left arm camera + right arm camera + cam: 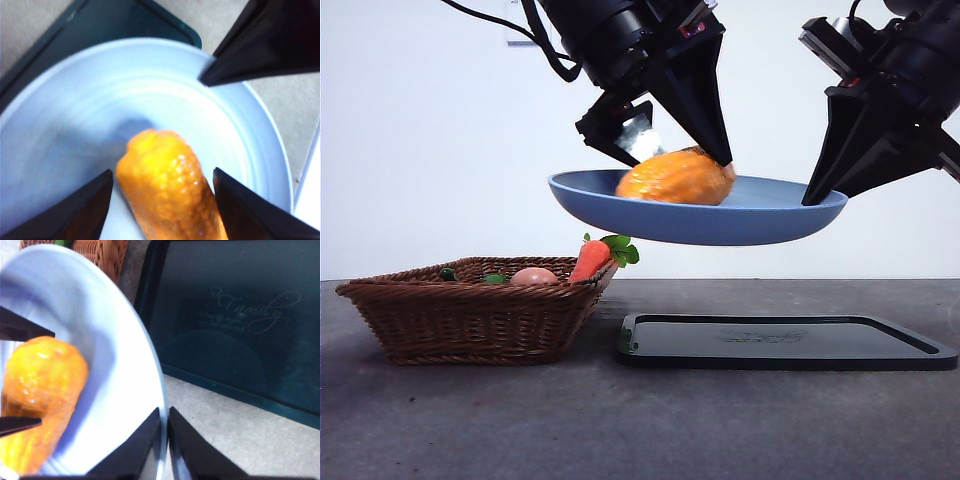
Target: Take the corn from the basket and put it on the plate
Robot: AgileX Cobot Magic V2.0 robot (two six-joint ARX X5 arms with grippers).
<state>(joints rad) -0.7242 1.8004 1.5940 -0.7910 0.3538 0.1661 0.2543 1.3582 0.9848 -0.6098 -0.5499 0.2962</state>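
The orange-yellow corn (675,178) lies in the light-blue plate (770,215), which is held in the air above the table. My left gripper (675,160) hangs over the plate, its jaws open astride the corn (170,190), with blue plate showing between one jaw and the cob. My right gripper (810,200) is shut on the plate's rim (150,390) at the side away from the basket. The dark-brown wicker basket (470,320) stands on the table below and to the left of the plate.
In the basket lie a red-orange carrot with green leaves (590,258), a pale-orange ball (533,275) and small green pieces. A flat black tray (780,345) lies on the table under the plate, right of the basket.
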